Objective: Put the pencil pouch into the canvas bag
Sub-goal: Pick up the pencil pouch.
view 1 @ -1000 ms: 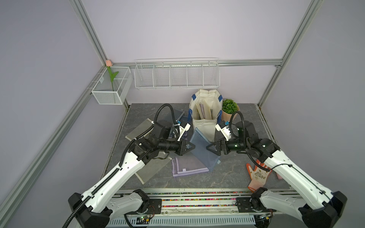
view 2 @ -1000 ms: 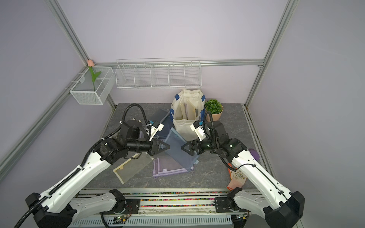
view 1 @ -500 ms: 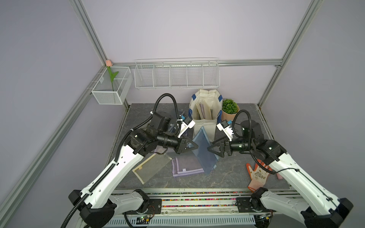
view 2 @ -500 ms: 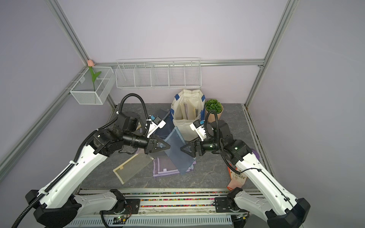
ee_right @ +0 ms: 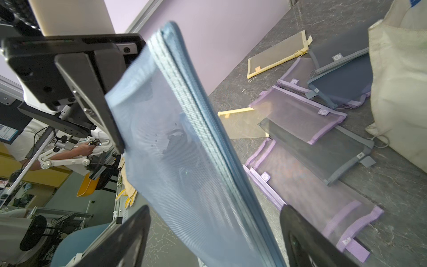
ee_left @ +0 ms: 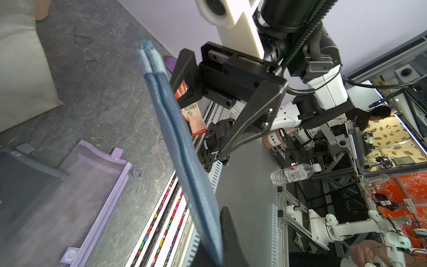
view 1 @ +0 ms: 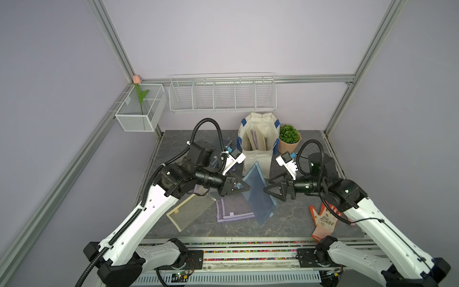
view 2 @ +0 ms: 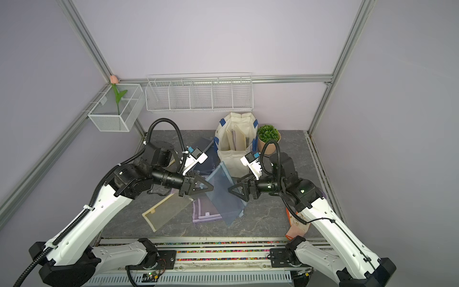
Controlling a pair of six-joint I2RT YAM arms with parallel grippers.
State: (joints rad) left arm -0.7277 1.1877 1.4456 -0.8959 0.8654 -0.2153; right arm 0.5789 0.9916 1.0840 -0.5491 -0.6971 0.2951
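The pencil pouch point(view 1: 257, 191) point(view 2: 223, 191) is a blue mesh zip pouch, held tilted on edge above the table. My left gripper point(view 1: 244, 187) point(view 2: 212, 187) is shut on its left side. The left wrist view shows the pouch point(ee_left: 178, 138) running out from the left gripper point(ee_left: 215, 215). My right gripper point(view 1: 267, 185) point(view 2: 233, 185) is open at the pouch's right side. In the right wrist view the pouch point(ee_right: 184, 150) passes between the right gripper's point(ee_right: 216, 208) spread jaws, untouched. The off-white canvas bag point(view 1: 258, 159) point(view 2: 236, 159) stands open just behind, with flat pouches inside.
Purple point(view 1: 233, 211), yellow point(view 1: 191, 213) and dark grey point(ee_right: 323, 152) mesh pouches lie flat on the table under the arms. A potted plant point(view 1: 288, 139) stands right of the bag. An orange glove point(view 1: 323, 221) lies at the front right. Wire baskets point(view 1: 223, 94) hang on the back wall.
My left gripper has raised the blue pouch higher above the table and tipped it more upright. The right gripper, still open, has risen with it and stays at its right edge.
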